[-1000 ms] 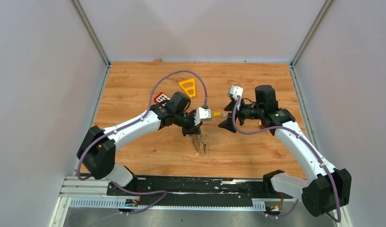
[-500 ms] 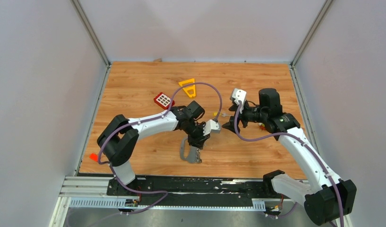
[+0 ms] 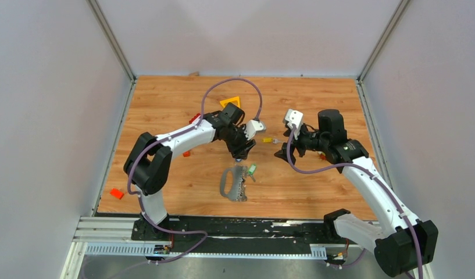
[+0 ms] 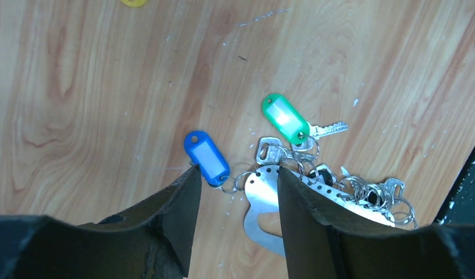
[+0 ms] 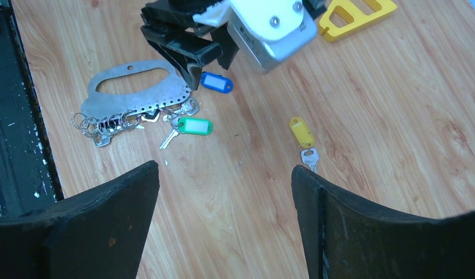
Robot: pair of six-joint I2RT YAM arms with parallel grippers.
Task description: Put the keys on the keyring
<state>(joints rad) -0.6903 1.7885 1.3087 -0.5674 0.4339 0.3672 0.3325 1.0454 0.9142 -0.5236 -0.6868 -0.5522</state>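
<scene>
The keyring (image 3: 229, 181), a flat grey metal loop, lies on the table with several silver keys (image 4: 368, 192) strung along its edge. A blue tag (image 4: 206, 157) and a green tag (image 4: 284, 118) hang from it. My left gripper (image 4: 236, 171) hovers just above it, open, with nothing between its fingers. Apart from the ring, a yellow-tagged key (image 5: 302, 132) lies on the wood, in front of my right gripper (image 5: 224, 168), which is open and empty. In the top view the left gripper (image 3: 242, 154) is beyond the ring and the right gripper (image 3: 279, 152) faces it.
A yellow triangular frame (image 3: 231, 102) lies behind the left arm. An orange block (image 3: 115, 193) sits at the left near edge and a small orange piece (image 3: 187, 153) lies beside the left forearm. A black rail (image 3: 235, 226) runs along the near edge.
My left gripper lowered the keyring to the table, opened and let it go, then drew back away from it. The ring now lies flat. The right arm has barely moved.
</scene>
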